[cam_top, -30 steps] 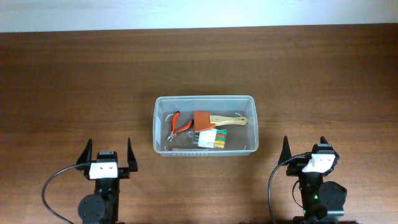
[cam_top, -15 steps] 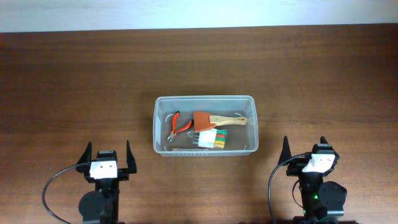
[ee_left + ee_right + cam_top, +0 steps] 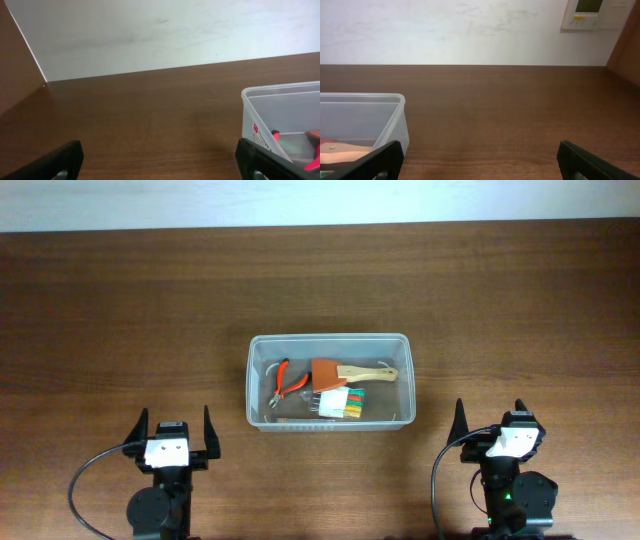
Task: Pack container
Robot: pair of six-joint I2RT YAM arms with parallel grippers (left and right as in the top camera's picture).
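The container (image 3: 330, 337) sits flat on the table (image 3: 120, 300), open top up. Its long axis runs left-right, roughly parallel to the line btwn the two grippers.

Left gripper (image 3: 176, 410): jaws spread wide, nothing in them. The tub is ahead of these jaws and off to the right, well apart. Right gripper (image 3: 489, 405): jaws likewise wide open and holding nothing. The tub is ahead and to the left, also well apart, so it lies fwd of both and btwn them.

Inside the tub, pliers (image 3: 287, 383) w/ red handles lie toward the left end. A brush (image 3: 350, 372) lies w/ its wooden handle pointing to the right end. Just on the near side of the brush is a small pack (image 3: 343, 402) w/ green, yellow and red bits, possibly clips, too small to tell. Something pale or see-through lies under these, hard to make out.

Left wrist cam catches only the tub's left end, cut off at the frame's right edge. Right wrist cam gets only its right end at the frame's left edge, the brush's wooden handle clear inside. In both wrist views only the finger ends show, at the bottom corners.
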